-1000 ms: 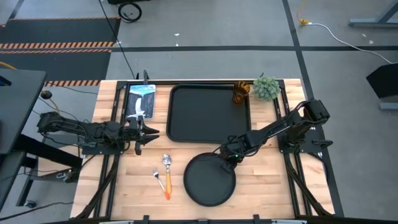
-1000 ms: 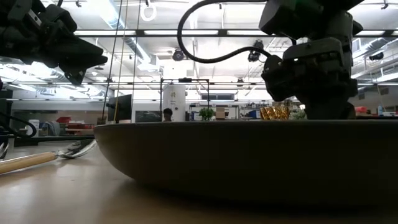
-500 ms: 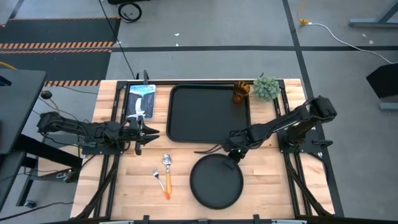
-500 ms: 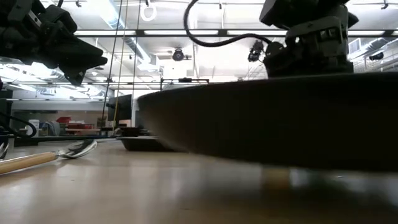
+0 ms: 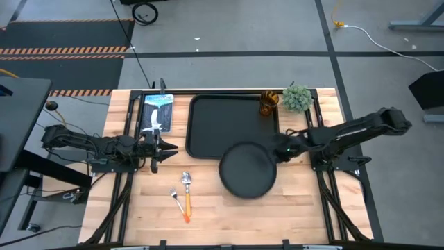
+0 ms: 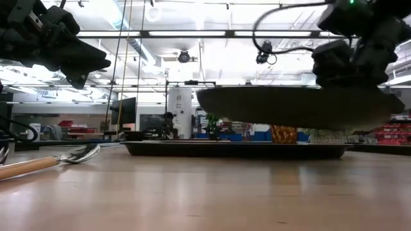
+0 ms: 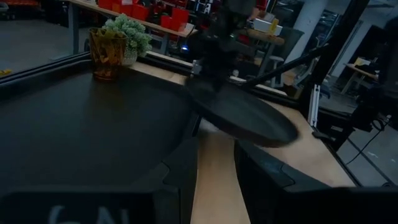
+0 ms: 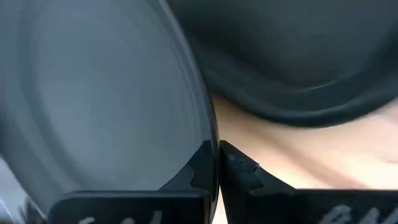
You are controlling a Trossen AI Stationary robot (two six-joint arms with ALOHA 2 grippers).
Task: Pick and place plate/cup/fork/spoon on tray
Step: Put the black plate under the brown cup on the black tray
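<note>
The round black plate [image 5: 248,170] is in the air over the tray's near right corner, held by my right gripper [image 5: 281,151]; the low view shows the plate [image 6: 302,106] clear of the table. The black tray [image 5: 232,126] lies at the table's far middle, with the amber cup [image 5: 268,103] at its far right corner. The spoon [image 5: 186,182] and the fork [image 5: 176,198] lie on the wood at the near left. My left gripper [image 5: 159,148] hovers open and empty beside the tray's left edge. My right gripper pinches the plate's rim [image 8: 208,134] between its two fingers, on the side toward the table's right edge. The fingers [image 8: 239,171] come at it steeply downward from the table's right. The plate is lifted clear and nearly level, reaching out leftward from the fingers.
A green potted plant [image 5: 297,97] stands right of the cup at the far right. A blue-white picture card [image 5: 156,114] lies left of the tray. Bare wood shows at the near middle and near right.
My right gripper has lifted the plate off the near part of the table and carried it up and toward the far edge and the tray. The plate, which lay flat on the wood, now hangs clear over the tray's near right corner.
</note>
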